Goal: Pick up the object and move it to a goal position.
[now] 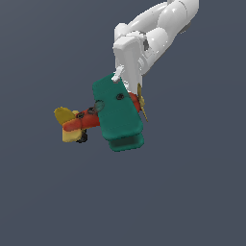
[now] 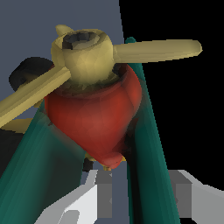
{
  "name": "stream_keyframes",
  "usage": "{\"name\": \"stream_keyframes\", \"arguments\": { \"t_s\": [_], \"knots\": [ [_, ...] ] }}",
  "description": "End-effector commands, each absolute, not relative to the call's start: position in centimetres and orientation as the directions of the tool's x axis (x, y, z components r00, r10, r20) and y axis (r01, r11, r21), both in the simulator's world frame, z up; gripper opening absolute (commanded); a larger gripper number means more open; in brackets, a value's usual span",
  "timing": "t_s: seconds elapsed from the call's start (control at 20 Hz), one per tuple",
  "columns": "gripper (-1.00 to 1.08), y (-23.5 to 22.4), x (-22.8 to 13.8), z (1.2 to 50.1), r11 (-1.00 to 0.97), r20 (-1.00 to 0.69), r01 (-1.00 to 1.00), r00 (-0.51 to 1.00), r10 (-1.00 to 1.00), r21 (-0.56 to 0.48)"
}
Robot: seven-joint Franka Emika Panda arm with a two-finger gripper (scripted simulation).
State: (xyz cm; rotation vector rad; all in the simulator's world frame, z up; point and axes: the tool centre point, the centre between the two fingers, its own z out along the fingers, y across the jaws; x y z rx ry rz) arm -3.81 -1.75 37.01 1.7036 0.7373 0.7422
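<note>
A flat, dark grey-blue background fills the exterior view, with no edge or horizon on it. Against it the white arm (image 1: 158, 33) reaches down from the top of the exterior view's right, and the biplane (image 1: 117, 113) hangs at its end near the picture's middle. From this side the broad teal upper wing (image 1: 116, 108) faces the camera, the lower wing (image 1: 126, 142) shows as a strip beneath it, the red body (image 1: 84, 120) runs to the exterior view's left and ends in the yellow tail (image 1: 65, 115), and the propeller (image 1: 141, 103) is only a thin tan sliver by the arm. The claw (image 1: 119, 77) is mostly hidden here behind the wing. The wrist view looks straight at the nose: the tan propeller (image 2: 87, 59) and red body (image 2: 94, 118) fill it, a black wheel (image 2: 26, 72) shows behind, and the two grey fingers (image 2: 94, 197) stand on either side of one teal wing (image 2: 146, 175), closed on it.
</note>
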Motion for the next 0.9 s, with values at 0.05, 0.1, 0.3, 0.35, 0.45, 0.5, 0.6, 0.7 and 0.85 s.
{"name": "stream_keyframes", "arguments": {
  "t_s": [0.05, 0.1, 0.3, 0.35, 0.45, 0.5, 0.6, 0.7, 0.85],
  "knots": [
    [-1.00, -2.8, -3.6, 40.4, -0.222, 0.114, 0.103, 0.612, 0.783, 0.970],
    [-1.00, -3.1, -3.5, 41.2, -0.221, 0.114, 0.103, 0.612, 0.783, 0.970],
    [-1.00, -3.9, -3.3, 44.2, -0.221, 0.114, 0.101, 0.611, 0.783, 0.970],
    [-1.00, -4.1, -3.2, 44.9, -0.221, 0.114, 0.101, 0.611, 0.783, 0.970],
    [-1.00, -4.5, -3.1, 46.1, -0.220, 0.114, 0.101, 0.611, 0.783, 0.970],
    [-1.00, -4.6, -3.1, 46.8, -0.220, 0.115, 0.100, 0.611, 0.783, 0.970],
    [-1.00, -4.9, -3.0, 47.9, -0.220, 0.115, 0.100, 0.610, 0.784, 0.970],
    [-1.00, -5.2, -2.9, 49.0, -0.220, 0.115, 0.100, 0.610, 0.784, 0.970],
    [-1.00, -5.6, -2.8, 50.6, -0.220, 0.116, 0.099, 0.610, 0.784, 0.970]
  ]
}}
